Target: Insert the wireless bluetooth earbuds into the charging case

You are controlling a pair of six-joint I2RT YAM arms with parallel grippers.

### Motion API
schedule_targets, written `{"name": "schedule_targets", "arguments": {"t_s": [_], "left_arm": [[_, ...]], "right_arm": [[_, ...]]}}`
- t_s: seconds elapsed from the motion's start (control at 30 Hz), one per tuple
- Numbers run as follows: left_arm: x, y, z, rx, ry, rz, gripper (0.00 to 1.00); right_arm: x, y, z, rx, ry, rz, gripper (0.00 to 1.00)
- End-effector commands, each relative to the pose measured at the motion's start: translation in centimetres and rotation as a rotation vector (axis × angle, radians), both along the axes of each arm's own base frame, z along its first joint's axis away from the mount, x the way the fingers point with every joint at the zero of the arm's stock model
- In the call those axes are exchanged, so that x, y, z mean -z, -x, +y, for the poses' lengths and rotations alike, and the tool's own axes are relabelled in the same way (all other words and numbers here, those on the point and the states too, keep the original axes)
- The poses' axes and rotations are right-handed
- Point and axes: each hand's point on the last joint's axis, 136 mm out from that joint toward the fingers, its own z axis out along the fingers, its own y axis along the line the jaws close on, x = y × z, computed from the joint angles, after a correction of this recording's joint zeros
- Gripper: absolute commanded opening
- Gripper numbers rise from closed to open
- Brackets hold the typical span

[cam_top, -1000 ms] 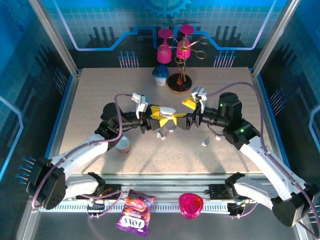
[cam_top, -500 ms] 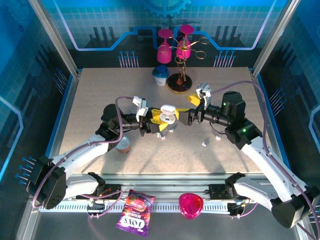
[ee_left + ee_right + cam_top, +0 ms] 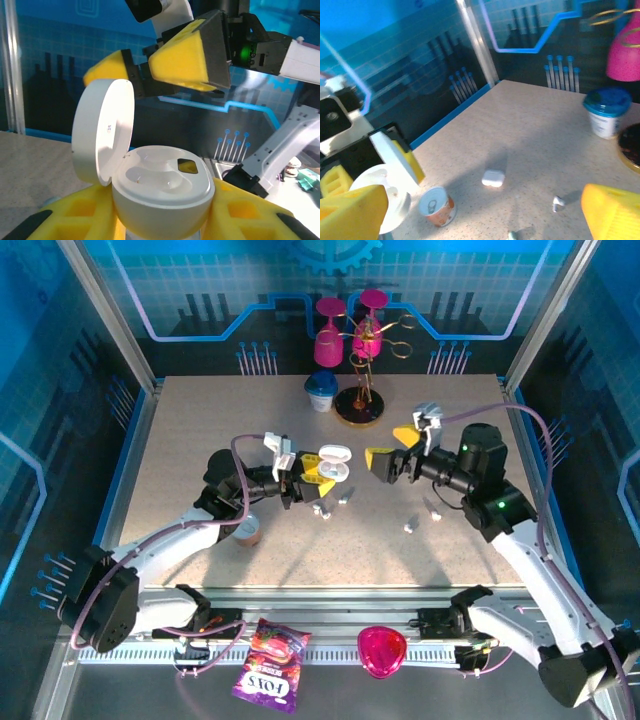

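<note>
The right tool backs off rightward, open and empty; the left tool grips the charging case lid-up for loading.

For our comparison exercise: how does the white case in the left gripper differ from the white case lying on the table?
The held case has its lid swung open; the table case is shut. The held case is clamped in the left gripper; the table case lies free on the table. Both are small, white and rounded.
</note>
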Motion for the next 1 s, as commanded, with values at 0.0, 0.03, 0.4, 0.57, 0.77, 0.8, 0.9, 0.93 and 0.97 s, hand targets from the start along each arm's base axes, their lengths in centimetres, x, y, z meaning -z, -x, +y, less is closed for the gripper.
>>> {"name": "schedule_targets", "arguments": {"t_s": [0.0,0.03,0.4,0.57,0.77,0.8,0.9,0.93,0.97], "left_arm": [[-0.7,-0.9,0.5,-0.053,0.04,-0.068,0.23],[-0.7,-1.1,0.6,-0.061,0.041,-0.075,0.23],[1.3,-2.1,0.5,-0.093,-0.02,-0.12,0.23],[1.3,-1.8,0.3,-0.063,-0.022,-0.138,0.23],[1.4,-1.5,0.2,-0.045,0.001,-0.137,0.23],[1.5,-1.4,0.2,-0.04,0.002,-0.135,0.22],[1.6,-1.3,0.1,-0.032,0.003,-0.135,0.23],[1.6,-1.3,0.1,-0.032,0.004,-0.135,0.22],[1.6,-1.2,0.1,-0.03,0.005,-0.136,0.23]], "right_arm": [[2.0,-1.0,-2.7,0.109,-0.038,0.096,1.0],[2.6,-1.3,-3.4,0.138,-0.047,0.112,1.0],[15.0,-1.5,-10.3,0.454,0.348,0.48,0.95],[19.2,-0.3,-13.2,0.566,0.562,0.617,0.94],[22.5,-0.3,-13.6,0.599,0.605,0.73,0.89],[22.9,-0.4,-13.3,0.591,0.603,0.739,0.87],[24.2,-0.5,-11.8,0.547,0.619,0.763,0.74],[24.7,-0.4,-11.5,0.54,0.637,0.775,0.72],[25.1,-0.3,-11.2,0.537,0.655,0.78,0.7]]}}
